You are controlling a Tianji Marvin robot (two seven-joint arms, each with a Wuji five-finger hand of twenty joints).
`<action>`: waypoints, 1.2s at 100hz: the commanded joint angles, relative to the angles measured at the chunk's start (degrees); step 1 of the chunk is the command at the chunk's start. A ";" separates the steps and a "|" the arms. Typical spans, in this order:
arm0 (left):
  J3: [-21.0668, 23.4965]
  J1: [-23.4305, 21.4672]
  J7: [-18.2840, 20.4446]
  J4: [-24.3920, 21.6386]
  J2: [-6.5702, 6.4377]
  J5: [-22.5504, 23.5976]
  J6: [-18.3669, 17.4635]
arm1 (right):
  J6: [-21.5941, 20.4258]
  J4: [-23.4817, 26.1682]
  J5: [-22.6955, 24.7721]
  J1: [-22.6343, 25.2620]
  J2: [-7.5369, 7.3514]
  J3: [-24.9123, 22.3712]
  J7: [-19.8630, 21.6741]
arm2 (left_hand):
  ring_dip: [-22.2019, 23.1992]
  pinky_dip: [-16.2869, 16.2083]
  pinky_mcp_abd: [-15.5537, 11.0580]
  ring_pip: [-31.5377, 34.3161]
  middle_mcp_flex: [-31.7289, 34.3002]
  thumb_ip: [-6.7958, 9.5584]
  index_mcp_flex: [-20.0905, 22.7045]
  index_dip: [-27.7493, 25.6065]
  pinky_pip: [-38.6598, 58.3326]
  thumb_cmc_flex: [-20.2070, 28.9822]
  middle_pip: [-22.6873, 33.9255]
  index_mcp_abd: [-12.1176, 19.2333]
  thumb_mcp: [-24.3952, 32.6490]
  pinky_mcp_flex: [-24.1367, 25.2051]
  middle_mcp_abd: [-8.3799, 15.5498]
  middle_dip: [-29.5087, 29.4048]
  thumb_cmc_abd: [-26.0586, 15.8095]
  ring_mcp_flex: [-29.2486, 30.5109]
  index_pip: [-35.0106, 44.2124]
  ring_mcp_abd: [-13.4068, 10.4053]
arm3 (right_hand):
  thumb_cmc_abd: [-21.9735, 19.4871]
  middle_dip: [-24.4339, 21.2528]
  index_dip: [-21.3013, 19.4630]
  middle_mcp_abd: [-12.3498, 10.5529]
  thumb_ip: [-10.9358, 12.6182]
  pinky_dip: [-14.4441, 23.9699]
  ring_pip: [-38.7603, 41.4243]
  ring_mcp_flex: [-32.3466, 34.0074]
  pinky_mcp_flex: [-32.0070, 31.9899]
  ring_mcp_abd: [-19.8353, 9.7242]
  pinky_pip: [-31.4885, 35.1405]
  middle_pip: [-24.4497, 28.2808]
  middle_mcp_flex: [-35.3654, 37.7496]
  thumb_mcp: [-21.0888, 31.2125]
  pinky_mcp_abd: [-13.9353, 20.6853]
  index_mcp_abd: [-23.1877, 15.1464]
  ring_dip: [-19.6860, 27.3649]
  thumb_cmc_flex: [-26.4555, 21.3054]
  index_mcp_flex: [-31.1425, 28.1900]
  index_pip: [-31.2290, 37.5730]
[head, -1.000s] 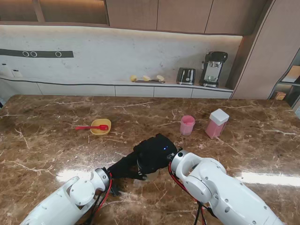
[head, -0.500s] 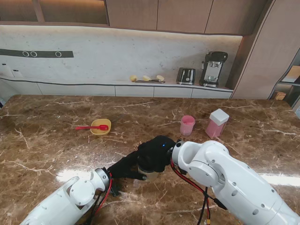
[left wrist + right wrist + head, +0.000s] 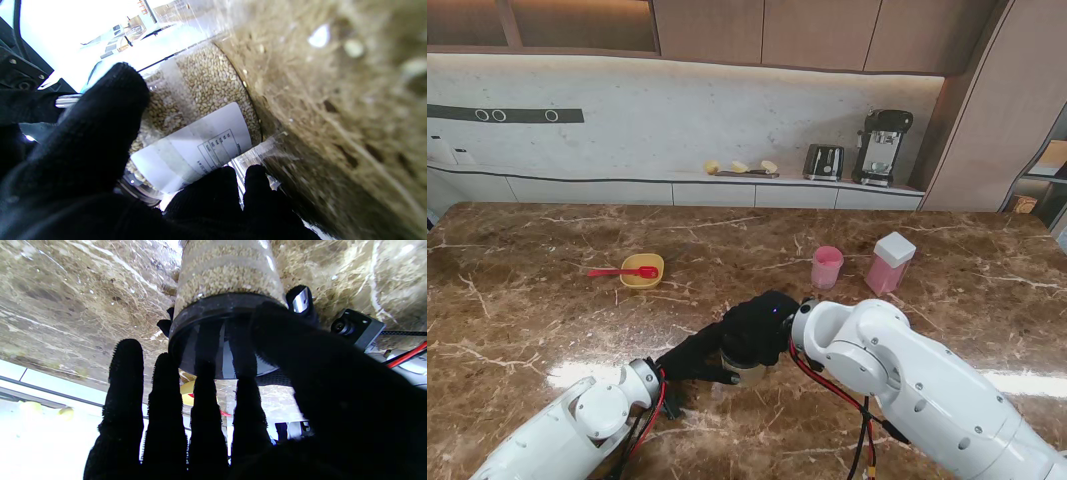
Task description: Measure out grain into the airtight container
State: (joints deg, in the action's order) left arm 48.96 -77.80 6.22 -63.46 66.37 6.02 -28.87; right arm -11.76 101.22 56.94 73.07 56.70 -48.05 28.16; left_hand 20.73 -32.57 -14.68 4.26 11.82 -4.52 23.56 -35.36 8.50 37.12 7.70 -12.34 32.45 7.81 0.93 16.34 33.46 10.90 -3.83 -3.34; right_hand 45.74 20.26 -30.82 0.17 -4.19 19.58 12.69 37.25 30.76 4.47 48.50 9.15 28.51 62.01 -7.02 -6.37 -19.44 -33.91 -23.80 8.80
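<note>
Grain jar (image 3: 206, 100) stands near centre of the marble table (image 3: 527, 300), left hand (image 3: 695, 357) wrapped round its body. Right hand (image 3: 762, 325) sits over its black lid (image 3: 220, 336), fingers (image 3: 206, 420) straight, grip unclear. Pink container (image 3: 890, 263) far right, well apart.

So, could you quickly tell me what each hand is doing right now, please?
Left hand: shut on the grain jar, around its body.
Right hand: over the jar's black lid; whether it grips cannot be told.
</note>
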 commanded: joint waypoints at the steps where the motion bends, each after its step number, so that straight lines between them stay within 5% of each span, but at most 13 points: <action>1: -0.56 -1.22 0.49 1.52 -0.35 0.23 0.91 | 0.31 -1.30 0.25 0.65 0.13 0.22 -0.34 | 1.02 -4.21 26.41 1.38 1.35 2.34 3.26 -0.46 9.56 2.45 0.53 26.99 4.64 -4.30 1.11 0.34 -2.93 0.54 34.25 7.54 | -1.14 -0.15 -0.93 -0.93 -1.71 1.90 1.58 3.16 1.52 -1.11 2.35 1.36 1.61 1.60 0.75 -0.62 -1.48 -1.08 -0.55 1.40; 22: -0.77 -1.22 0.58 1.39 -0.34 0.12 1.04 | 2.11 -1.81 0.78 1.52 0.56 0.39 -3.09 | 1.05 -4.22 26.41 1.44 1.35 2.35 3.36 -0.54 9.59 2.56 0.56 26.93 4.52 -4.32 1.02 0.37 -3.29 0.60 34.33 7.63 | -7.94 0.27 -1.11 -0.62 -1.79 1.94 4.01 9.41 5.90 -0.95 6.77 2.61 6.69 -1.76 1.78 1.36 -3.16 7.08 -2.55 2.68; 45: -0.88 -1.19 0.45 1.41 -0.30 0.14 1.04 | 4.85 -3.04 3.28 3.33 1.62 0.33 -11.15 | 1.10 -4.27 26.48 1.50 1.34 2.35 3.38 -0.64 9.69 2.55 0.58 26.94 4.36 -4.34 1.09 0.38 -3.50 0.67 34.46 7.61 | -16.99 -0.44 0.85 0.71 -0.41 -0.56 7.78 16.69 11.63 -0.75 15.12 3.65 9.97 -15.86 3.43 5.31 -4.65 19.04 -0.87 2.30; 62: -0.88 -1.27 0.52 1.32 -0.32 0.11 1.10 | 4.95 -2.02 4.77 4.49 1.74 -0.78 -12.33 | 1.12 -4.27 26.43 1.50 1.41 2.36 3.26 -0.60 9.72 2.50 0.60 27.06 4.21 -4.29 1.11 0.40 -3.61 0.70 34.33 7.62 | -21.11 -1.05 1.54 0.74 0.64 -1.76 6.24 13.52 8.33 -0.07 13.51 2.80 7.80 -20.54 1.92 6.00 -4.07 24.31 0.70 1.51; 82: -0.83 -1.36 0.48 1.23 -0.33 0.15 1.16 | 4.24 0.09 7.35 6.52 1.77 -3.12 -13.37 | 1.10 -4.26 26.39 1.45 1.43 2.38 3.19 -0.58 9.75 2.43 0.55 27.20 4.15 -4.31 1.22 0.38 -3.71 0.65 34.22 7.50 | -22.04 -1.54 1.64 -0.38 1.46 -2.72 -1.37 0.92 -4.57 1.74 2.83 0.40 4.57 -22.77 -2.78 4.41 0.15 28.72 1.06 0.83; 90: -0.84 -1.37 0.49 1.22 -0.34 0.17 1.14 | 3.74 1.22 7.35 7.19 1.73 -4.34 -12.86 | 1.09 -4.26 26.42 1.42 1.41 2.39 3.23 -0.58 9.76 2.46 0.53 27.18 4.12 -4.29 1.24 0.38 -3.65 0.59 34.23 7.43 | -19.25 -1.77 1.62 -0.47 1.45 -2.77 -2.82 -2.71 -7.76 1.71 0.97 -0.56 2.66 -22.59 -3.13 4.33 0.93 27.00 1.24 0.63; 101: -0.80 -1.40 0.49 1.16 -0.36 0.20 1.17 | 1.33 3.20 6.79 7.33 1.25 -5.91 -8.08 | 1.06 -4.25 26.38 1.39 1.34 2.40 3.15 -0.55 9.77 2.49 0.50 27.13 4.14 -4.28 1.21 0.38 -3.72 0.57 34.15 7.40 | -9.04 -2.11 2.05 -0.27 1.18 -2.20 -3.47 -5.40 -9.15 1.51 -1.93 -1.91 -0.02 -22.61 -2.00 5.00 1.83 17.64 2.33 -0.84; 120: -0.78 -1.36 0.37 1.15 -0.35 0.35 1.11 | -1.38 3.46 5.90 5.62 0.47 -5.92 -2.13 | 1.04 -4.23 26.35 1.37 1.30 2.41 3.09 -0.51 9.75 2.54 0.45 27.04 4.17 -4.28 1.15 0.36 -3.69 0.53 34.05 7.37 | -5.21 -3.02 3.09 0.35 0.76 -0.94 -4.46 -8.72 -9.08 1.93 -5.29 -3.63 -5.47 -25.47 -1.47 3.69 3.03 0.87 5.75 -4.45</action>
State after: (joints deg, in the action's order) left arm 48.86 -77.89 6.11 -63.74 66.27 5.91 -28.58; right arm -13.67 105.35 63.48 79.50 57.51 -54.24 24.88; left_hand 20.73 -32.57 -14.68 4.26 11.84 -4.52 23.56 -35.39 8.50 37.13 7.70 -12.67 32.50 7.81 0.75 16.34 33.41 10.90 -3.83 -3.34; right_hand 38.43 18.25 -28.55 0.13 -4.69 17.70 9.02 31.04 22.18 5.58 44.54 6.72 25.31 37.09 -8.48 -1.69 -17.83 -29.86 -20.65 5.75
